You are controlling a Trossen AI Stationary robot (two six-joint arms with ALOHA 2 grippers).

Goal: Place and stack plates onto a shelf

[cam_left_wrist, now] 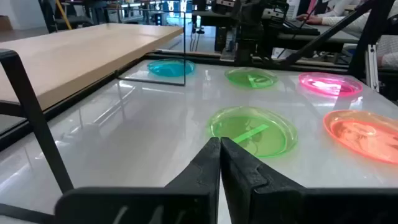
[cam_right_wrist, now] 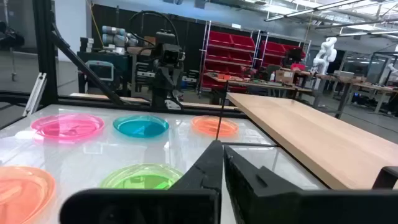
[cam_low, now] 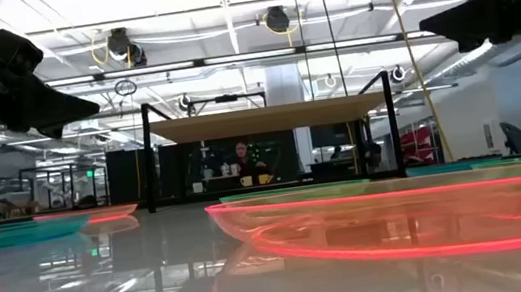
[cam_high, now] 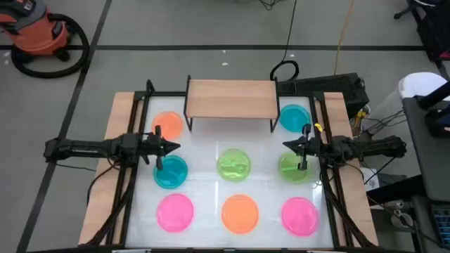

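Observation:
Several translucent plates lie flat on the white tabletop, none on the shelf, a light-wood board on black legs at the far side. An orange plate and a teal plate flank the shelf. Teal, green and green plates form the middle row. Pink, orange and pink plates form the near row. My left gripper hovers shut between the orange and teal plates on the left. My right gripper hovers shut above the right green plate's far edge.
A black metal frame runs along both sides of the table under the arms. The shelf's thin black legs stand on the tabletop. Bare white table lies between the two grippers, in front of the shelf. A person sits far behind in the low view.

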